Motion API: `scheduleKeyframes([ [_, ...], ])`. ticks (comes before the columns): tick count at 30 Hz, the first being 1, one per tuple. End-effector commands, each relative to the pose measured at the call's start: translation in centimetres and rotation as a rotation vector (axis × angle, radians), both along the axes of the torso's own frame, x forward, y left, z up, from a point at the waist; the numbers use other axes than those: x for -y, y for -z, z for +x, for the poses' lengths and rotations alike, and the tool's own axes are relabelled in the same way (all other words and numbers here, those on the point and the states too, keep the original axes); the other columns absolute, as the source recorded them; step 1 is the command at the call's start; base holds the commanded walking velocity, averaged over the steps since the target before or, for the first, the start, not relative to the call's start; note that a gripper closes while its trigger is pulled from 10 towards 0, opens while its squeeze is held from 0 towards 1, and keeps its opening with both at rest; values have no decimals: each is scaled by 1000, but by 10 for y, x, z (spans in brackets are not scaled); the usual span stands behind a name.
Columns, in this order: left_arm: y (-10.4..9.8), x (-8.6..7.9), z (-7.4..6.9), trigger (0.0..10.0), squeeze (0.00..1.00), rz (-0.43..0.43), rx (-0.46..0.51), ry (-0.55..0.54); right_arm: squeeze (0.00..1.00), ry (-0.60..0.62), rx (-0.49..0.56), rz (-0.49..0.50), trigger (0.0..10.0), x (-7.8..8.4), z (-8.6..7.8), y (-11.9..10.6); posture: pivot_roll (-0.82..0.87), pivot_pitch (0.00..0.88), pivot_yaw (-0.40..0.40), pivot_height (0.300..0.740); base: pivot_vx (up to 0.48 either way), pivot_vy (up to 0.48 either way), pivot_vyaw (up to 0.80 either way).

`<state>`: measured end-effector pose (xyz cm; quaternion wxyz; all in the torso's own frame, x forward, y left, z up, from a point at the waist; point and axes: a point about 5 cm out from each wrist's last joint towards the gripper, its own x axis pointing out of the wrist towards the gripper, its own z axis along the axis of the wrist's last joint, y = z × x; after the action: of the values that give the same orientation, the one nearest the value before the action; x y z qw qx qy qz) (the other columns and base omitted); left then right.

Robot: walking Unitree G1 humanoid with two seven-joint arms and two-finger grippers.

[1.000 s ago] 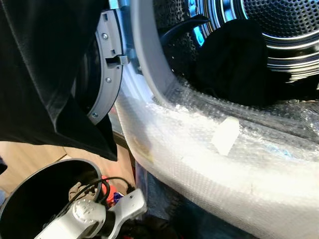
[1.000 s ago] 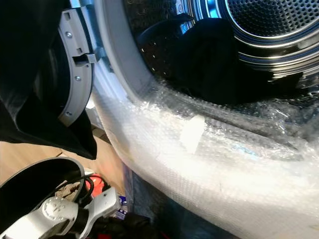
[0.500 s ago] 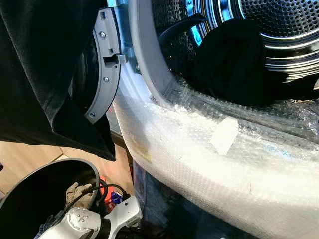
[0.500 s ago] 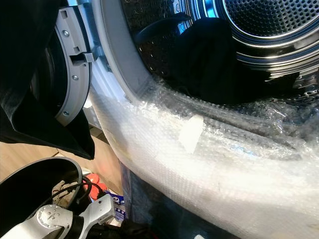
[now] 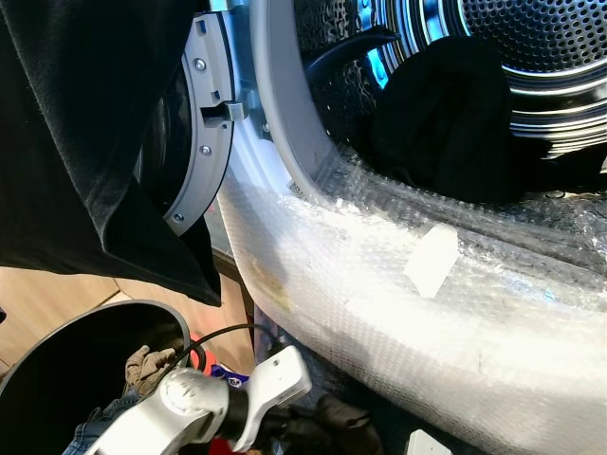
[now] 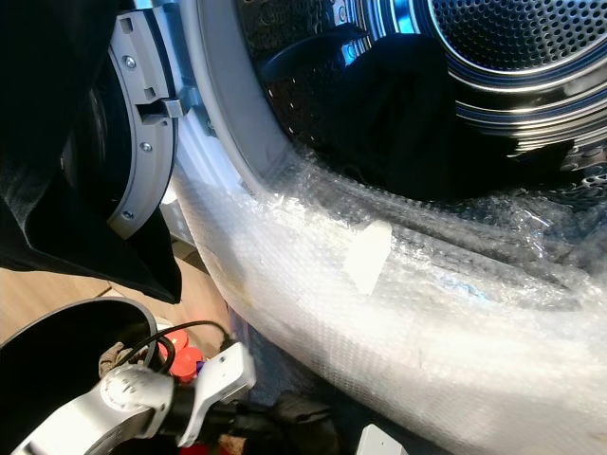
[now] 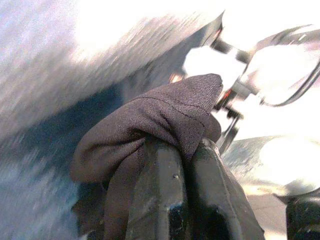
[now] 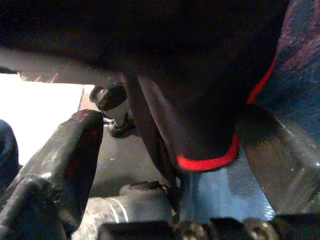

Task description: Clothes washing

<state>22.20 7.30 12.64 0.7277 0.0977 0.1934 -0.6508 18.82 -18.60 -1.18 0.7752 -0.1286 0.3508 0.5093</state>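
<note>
The washer drum (image 5: 531, 57) stands open with a black garment (image 5: 446, 114) lying inside it. Bubble wrap (image 5: 398, 284) covers the lower rim of the opening. My silver left arm (image 5: 199, 408) reaches from the black laundry basket (image 5: 57, 379) toward the foot of the machine. In the left wrist view my left gripper (image 7: 185, 150) is shut on a fold of dark brownish cloth (image 7: 150, 115). In the right wrist view my right gripper (image 8: 175, 145) is open, and black cloth with a red hem (image 8: 205, 162) hangs between its fingers (image 8: 65, 150).
A large black garment (image 5: 85, 142) hangs at the left over the open grey door (image 5: 204, 123). Crumpled clothes (image 5: 142, 365) lie in the basket. Wooden floor (image 5: 47, 299) shows beside it. A white object (image 5: 427, 444) sits low under the rim.
My left arm has swung up and to the right, away from the basket and toward the machine, and dark cloth now shows at its end.
</note>
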Motion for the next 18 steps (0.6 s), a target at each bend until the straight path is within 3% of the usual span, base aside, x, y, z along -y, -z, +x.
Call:
scheduleKeyframes([
  [1,-10,10,-3,0,0,-27,28,61,1000,27,11,15,10000,-4,2,-2,-7,7,14,740,0,0,0],
  [4,-18,28,-1,0,0,-56,73,106,1000,110,4,27,10000,-8,5,3,-13,1,17,740,0,0,0],
  [12,-46,55,3,0,0,-157,141,146,973,240,-33,120,10000,-17,-1,6,-25,0,25,740,0,0,0],
  [13,-48,56,4,0,0,-162,147,150,804,261,-37,128,10000,-17,-2,7,-27,0,27,740,0,0,0],
  [15,-52,59,4,0,0,-173,161,157,353,287,-50,148,10000,-18,-4,8,-31,0,32,740,0,0,0],
  [16,-54,61,5,0,0,-179,167,159,51,297,-58,158,10000,-19,-6,9,-31,0,32,740,0,0,0],
  [18,-58,64,7,0,0,-190,176,162,0,305,-77,161,10000,-18,-11,12,-31,0,32,740,0,0,0],
])
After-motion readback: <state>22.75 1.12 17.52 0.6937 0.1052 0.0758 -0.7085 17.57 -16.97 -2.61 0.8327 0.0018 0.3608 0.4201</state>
